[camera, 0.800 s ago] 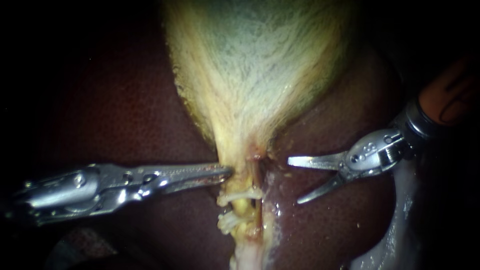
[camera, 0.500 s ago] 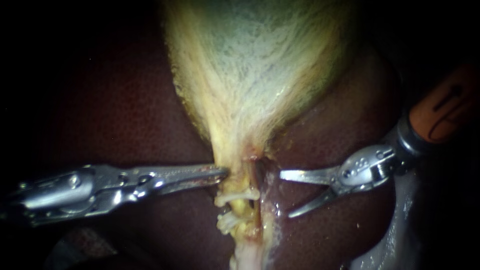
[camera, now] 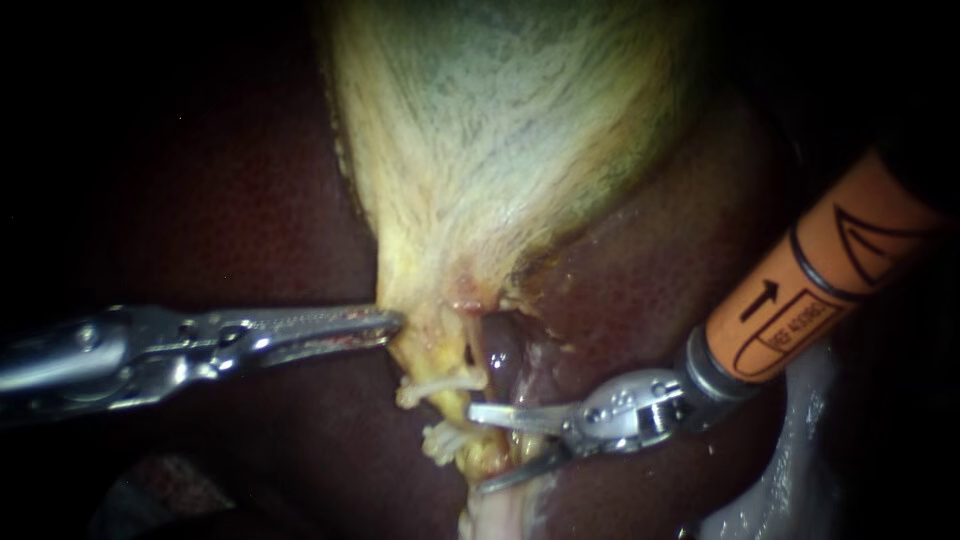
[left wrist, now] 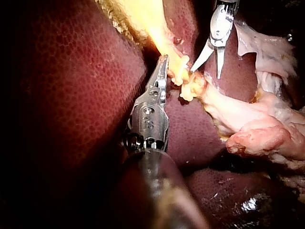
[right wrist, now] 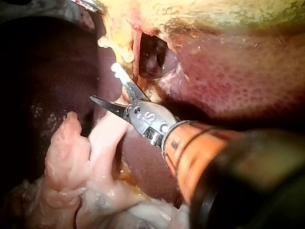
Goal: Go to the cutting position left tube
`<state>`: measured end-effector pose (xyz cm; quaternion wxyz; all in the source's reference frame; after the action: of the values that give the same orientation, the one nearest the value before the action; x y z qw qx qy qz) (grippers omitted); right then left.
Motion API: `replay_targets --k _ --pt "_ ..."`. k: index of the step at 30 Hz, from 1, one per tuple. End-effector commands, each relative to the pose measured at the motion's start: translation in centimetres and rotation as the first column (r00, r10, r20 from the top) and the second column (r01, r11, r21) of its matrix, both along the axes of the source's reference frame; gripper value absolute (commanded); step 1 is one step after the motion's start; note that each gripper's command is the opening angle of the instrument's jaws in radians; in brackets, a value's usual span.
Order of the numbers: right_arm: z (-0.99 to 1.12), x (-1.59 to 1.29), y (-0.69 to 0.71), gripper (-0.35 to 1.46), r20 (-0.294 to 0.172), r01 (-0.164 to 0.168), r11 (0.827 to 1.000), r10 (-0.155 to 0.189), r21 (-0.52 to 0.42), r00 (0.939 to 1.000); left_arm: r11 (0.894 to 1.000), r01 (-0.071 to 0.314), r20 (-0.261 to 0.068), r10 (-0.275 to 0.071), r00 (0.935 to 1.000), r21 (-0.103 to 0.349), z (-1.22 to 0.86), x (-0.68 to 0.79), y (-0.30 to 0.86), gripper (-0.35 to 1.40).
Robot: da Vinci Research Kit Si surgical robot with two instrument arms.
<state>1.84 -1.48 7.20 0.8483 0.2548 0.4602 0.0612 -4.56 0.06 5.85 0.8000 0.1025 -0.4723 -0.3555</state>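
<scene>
Right instrument [camera: 475,449], blades agape, hangs at the clipped left tube [camera: 455,405] below the gallbladder [camera: 500,150], whose neck the left instrument [camera: 392,322] clamps. Tube likely soft, slippery, tearable: cut between clips [camera: 440,383].

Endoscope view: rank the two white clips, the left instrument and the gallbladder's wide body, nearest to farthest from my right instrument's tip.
1. The upper white clip and lower white clip: both right at the tip of the right instrument; too close to call.
2. The left instrument: across from it, at the gallbladder neck.
3. The gallbladder's wide body: farthest, up top.
</scene>
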Motion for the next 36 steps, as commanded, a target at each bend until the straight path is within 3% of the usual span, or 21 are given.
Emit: replay_targets --k 1,8,15,25,36 --pt "0.02 0.01 -0.01 1.31 0.0 0.008 1.0 -0.008 0.002 1.0 1.0 0.001 -0.001 -0.001 1.0 0.001 0.0 0.0 0.0 -0.33" --pt "0.1 0.01 0.03 1.3 0.035 0.018 1.0 -0.018 -0.01 0.9992 1.0 0.002 -0.002 -0.002 1.0 0.001 -0.05 0.0 -0.02 -0.33" --pt "0.19 -0.04 0.12 1.3 0.083 0.002 1.0 0.001 -0.031 0.9966 1.0 0.006 -0.001 -0.006 1.0 0.0 -0.13 0.0 -0.06 -0.33" --pt "0.22 -0.01 0.23 1.26 0.119 -0.058 0.998 0.059 -0.008 0.9912 1.0 0.013 0.001 -0.013 0.9999 0.003 -0.2 -0.02 -0.1 -0.33" --pt "0.22 0.02 0.34 1.25 0.133 -0.077 0.997 0.078 -0.013 0.988 1.0 0.016 0.001 -0.016 0.9999 0.001 -0.24 -0.03 -0.14 -0.33"
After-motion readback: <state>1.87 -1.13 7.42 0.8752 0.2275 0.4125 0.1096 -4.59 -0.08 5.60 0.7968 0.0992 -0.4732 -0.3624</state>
